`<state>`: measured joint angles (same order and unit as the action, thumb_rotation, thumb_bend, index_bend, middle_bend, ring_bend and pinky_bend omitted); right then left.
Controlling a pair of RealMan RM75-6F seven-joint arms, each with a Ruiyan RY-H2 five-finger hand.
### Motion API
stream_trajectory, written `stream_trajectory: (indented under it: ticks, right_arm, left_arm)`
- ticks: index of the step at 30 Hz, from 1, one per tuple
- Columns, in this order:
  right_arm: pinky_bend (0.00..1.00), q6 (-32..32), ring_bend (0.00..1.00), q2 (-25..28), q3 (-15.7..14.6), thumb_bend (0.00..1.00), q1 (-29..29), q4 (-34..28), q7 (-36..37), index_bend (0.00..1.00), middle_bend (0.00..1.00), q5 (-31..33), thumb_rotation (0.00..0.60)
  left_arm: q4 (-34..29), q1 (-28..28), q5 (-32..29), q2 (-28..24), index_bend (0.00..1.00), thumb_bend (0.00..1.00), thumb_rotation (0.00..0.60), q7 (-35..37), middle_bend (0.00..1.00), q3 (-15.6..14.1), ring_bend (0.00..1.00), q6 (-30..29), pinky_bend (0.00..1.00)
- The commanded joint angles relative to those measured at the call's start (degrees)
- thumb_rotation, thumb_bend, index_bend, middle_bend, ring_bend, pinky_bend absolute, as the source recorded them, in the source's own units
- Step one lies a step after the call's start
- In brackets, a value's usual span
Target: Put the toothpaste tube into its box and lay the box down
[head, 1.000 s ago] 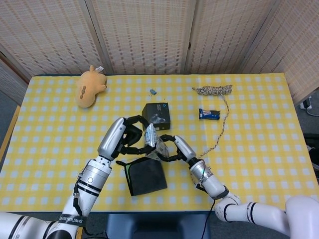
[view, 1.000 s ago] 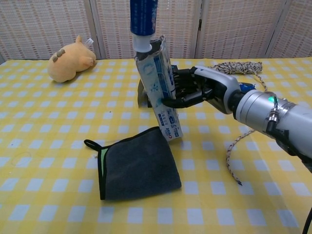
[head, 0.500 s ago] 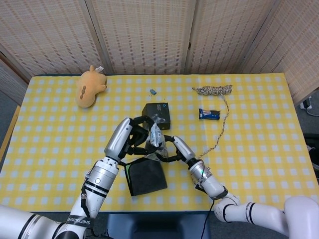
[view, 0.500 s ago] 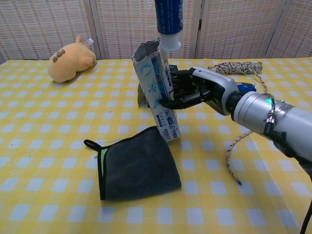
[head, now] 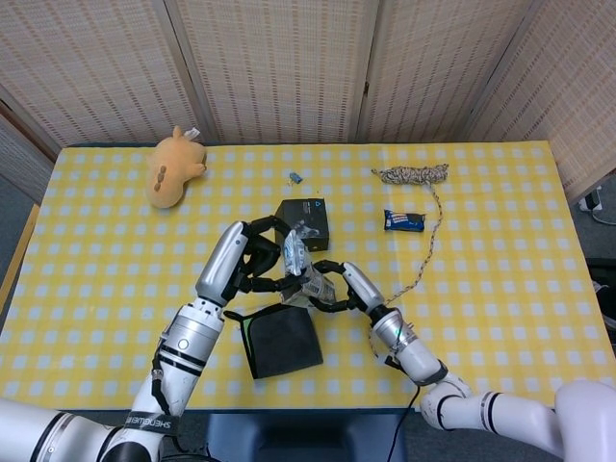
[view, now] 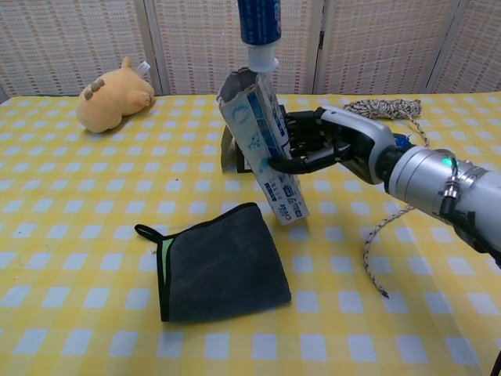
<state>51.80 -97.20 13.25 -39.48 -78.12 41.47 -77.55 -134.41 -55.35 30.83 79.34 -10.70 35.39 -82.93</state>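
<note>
The toothpaste box [view: 264, 149], white and blue, stands tilted with its open top up and its lower end near the table. My right hand [view: 327, 147] grips it from the right side. The blue toothpaste tube [view: 258, 27] hangs cap-down with its white cap at the box's open mouth. In the head view my left hand [head: 253, 262] holds the tube [head: 292, 252] above the box [head: 314, 285], with my right hand [head: 337, 286] beside it. The left hand is out of the chest view.
A dark cloth [view: 220, 264] lies just below the box. A black carton [head: 303, 222] stands behind the hands. A plush toy [head: 174, 169] sits at the far left; a rope [head: 416, 175], a snack packet [head: 404, 220] and a small blue item [head: 296, 177] lie further back.
The tube moved right, then back left, and its cap now sits at the box's mouth. The box shifted slightly right and leans more.
</note>
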Motion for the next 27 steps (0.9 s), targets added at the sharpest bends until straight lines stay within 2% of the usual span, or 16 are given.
stream_trajectory:
  ticks: [1, 12, 21, 27]
  right_arm:
    - [0.23, 0.2, 0.30, 0.3, -0.2, 0.33, 0.2, 0.0, 0.5, 0.47, 0.38, -0.3, 0.600]
    - [0.23, 0.6, 0.30, 0.9, -0.3, 0.33, 0.5, 0.3, 3.0, 0.47, 0.38, -1.0, 0.600]
    - [0.23, 0.2, 0.30, 0.7, 0.1, 0.33, 0.1, 0.4, 4.8, 0.47, 0.38, -0.8, 0.600]
    - [0.23, 0.4, 0.30, 0.6, -0.2, 0.33, 0.1, 0.1, 6.3, 0.47, 0.38, -1.4, 0.600]
  left_arm:
    - [0.1, 0.3, 0.0, -0.3, 0.99, 0.56, 0.600, 0.3, 1.00, 0.1, 1.00, 0.2, 1.00]
    - [1.1, 1.1, 0.1, -1.3, 0.99, 0.56, 0.600, 1.3, 1.00, -0.3, 1.00, 2.0, 1.00]
    - [1.1, 0.4, 0.7, 0.1, 0.99, 0.56, 0.600, 0.6, 1.00, -1.3, 1.00, 1.4, 1.00]
    - [1.3, -0.3, 1.0, 1.5, 0.99, 0.56, 0.600, 0.3, 1.00, -1.0, 1.00, 0.3, 1.00]
